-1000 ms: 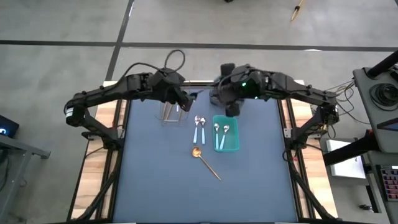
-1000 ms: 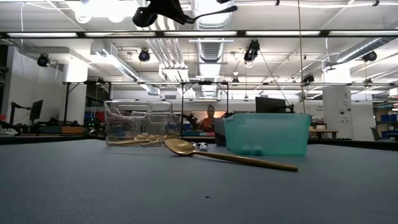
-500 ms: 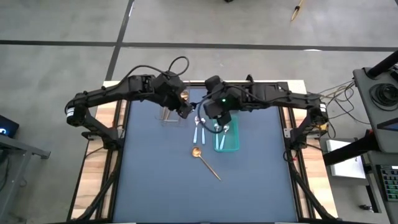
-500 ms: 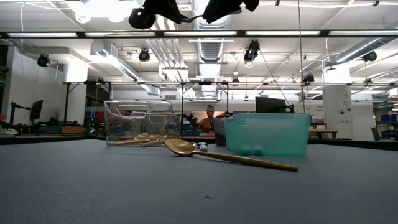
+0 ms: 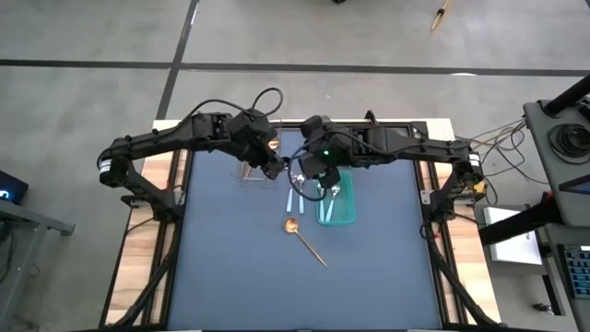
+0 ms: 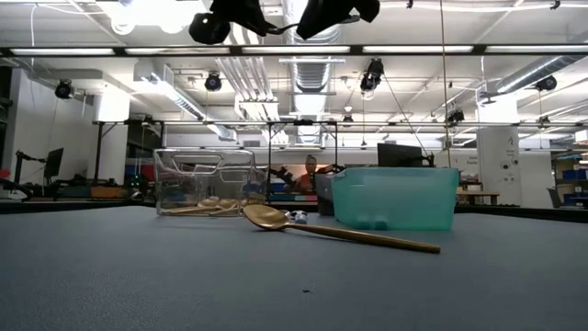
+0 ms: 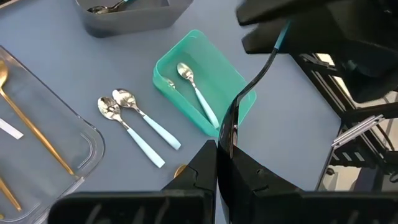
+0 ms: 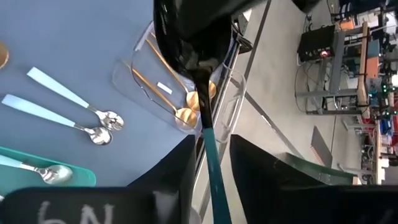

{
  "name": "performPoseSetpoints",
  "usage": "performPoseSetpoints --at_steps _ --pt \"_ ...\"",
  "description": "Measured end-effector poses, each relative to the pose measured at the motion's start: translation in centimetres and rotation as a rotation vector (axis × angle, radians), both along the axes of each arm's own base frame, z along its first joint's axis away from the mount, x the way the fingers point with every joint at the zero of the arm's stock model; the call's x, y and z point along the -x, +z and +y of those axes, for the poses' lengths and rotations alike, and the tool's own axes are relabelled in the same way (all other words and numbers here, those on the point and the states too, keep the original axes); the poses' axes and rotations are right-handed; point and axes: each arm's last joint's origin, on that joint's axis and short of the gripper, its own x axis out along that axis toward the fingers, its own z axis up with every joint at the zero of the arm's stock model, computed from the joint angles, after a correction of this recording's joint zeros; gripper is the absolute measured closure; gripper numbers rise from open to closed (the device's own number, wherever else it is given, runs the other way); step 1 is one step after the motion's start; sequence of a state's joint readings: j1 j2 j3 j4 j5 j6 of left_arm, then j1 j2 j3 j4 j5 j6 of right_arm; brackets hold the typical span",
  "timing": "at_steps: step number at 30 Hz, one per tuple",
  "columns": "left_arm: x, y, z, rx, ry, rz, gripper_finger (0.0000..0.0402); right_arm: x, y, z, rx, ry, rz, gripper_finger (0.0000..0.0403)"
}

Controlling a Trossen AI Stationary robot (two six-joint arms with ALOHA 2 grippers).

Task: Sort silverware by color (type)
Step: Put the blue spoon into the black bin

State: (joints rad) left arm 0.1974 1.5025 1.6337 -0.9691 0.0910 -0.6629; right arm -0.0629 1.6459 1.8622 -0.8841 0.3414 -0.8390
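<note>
Since a second ago my right gripper (image 5: 313,175) has swung beside my left gripper (image 7: 225,144), whose jaws grip a teal spoon (image 7: 255,81); right closing. Sorting partway: three spoons lie unsorted on the worktop (image 5: 240,267).

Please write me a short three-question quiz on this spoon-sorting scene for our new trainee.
1. True or false: the gold spoon on the mat lies inside the teal bin.
2. How many spoons with light-blue handles lie on the mat beside the teal bin? A) one B) two C) four
3. What is the left gripper holding above the table?

Key:
1. False; it lies loose on the mat, outside the bin.
2. B
3. A dark spoon with a teal handle, gripped at its bowl end; the handle reaches towards the right gripper.
</note>
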Motion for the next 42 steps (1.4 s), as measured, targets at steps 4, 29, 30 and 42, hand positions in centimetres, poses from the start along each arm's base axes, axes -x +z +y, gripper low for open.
performPoseSetpoints --at_steps 4,29,30,42 --pt "0.0 0.0 0.0 -0.007 -0.006 0.000 0.0401 0.0 0.0 0.5 0.007 0.021 0.004 0.0336" --pt "0.1 0.9 0.3 -0.136 -0.016 -0.015 0.0325 -0.3 -0.3 0.7 -0.027 -0.004 -0.006 0.0393" --pt "0.1 1.2 0.3 -0.165 -0.015 -0.018 0.0315 -0.3 -0.3 0.5 -0.034 -0.014 -0.008 0.0393" --pt "3.1 8.7 1.2 -0.596 0.132 -0.058 0.0242 1.2 0.0 -5.1 -0.197 -0.156 -0.048 0.0393"
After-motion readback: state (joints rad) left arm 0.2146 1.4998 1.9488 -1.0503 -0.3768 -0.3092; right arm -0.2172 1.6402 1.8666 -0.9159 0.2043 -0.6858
